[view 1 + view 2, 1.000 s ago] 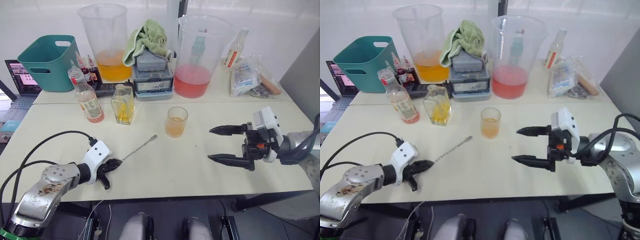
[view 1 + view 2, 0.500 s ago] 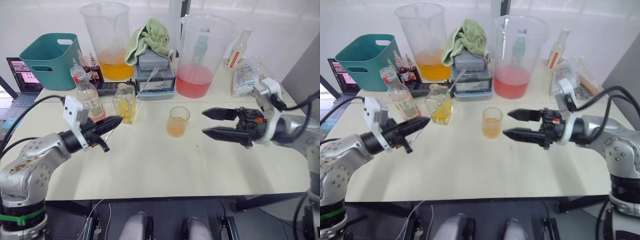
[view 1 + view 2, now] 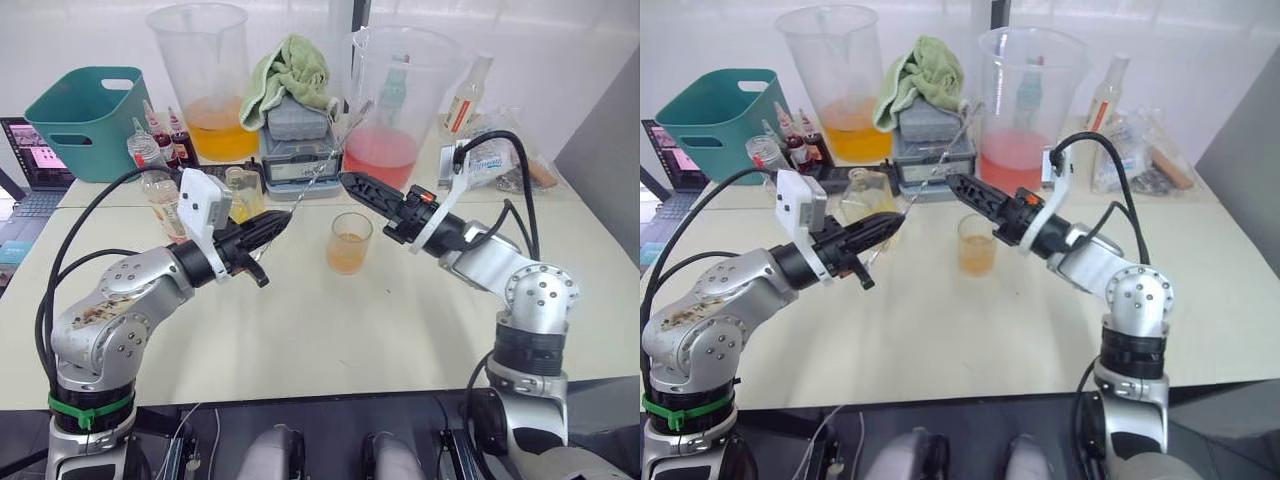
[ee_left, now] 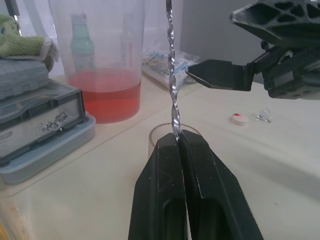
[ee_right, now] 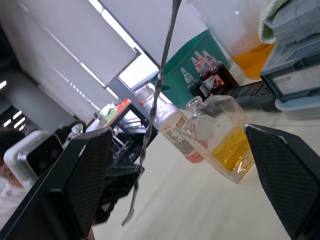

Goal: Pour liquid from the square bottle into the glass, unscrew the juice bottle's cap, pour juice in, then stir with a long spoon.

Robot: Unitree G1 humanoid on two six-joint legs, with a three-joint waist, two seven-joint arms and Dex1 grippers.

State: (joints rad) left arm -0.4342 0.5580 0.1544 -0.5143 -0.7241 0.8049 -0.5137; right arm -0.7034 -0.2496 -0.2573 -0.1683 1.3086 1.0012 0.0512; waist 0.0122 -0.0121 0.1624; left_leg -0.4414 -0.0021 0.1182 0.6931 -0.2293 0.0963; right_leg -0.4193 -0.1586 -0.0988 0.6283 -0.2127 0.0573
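Note:
My left gripper (image 3: 280, 222) is shut on the bowl end of the long spoon (image 4: 172, 75). It holds the twisted shaft slanting up and away, just left of the glass (image 3: 349, 243), which holds orange liquid. My right gripper (image 3: 345, 182) is open above the glass, and the spoon's shaft (image 5: 155, 100) passes just beyond the tips of its spread fingers. The square bottle (image 5: 220, 135), with yellow liquid and no cap, stands behind my left gripper. Beside it stands the juice bottle (image 5: 165, 125), uncapped.
At the back stand a teal basket (image 3: 85, 110), a beaker of orange liquid (image 3: 200, 80), grey boxes under a green towel (image 3: 300, 120) and a beaker of pink liquid (image 3: 395, 110). Bags (image 3: 495, 150) lie back right. A small white-and-red cap (image 4: 238, 118) lies on the table.
My left gripper lifted the spoon off the table and carried it right, up beside the glass. My right gripper swung left over the glass until its open fingers were just short of the shaft.

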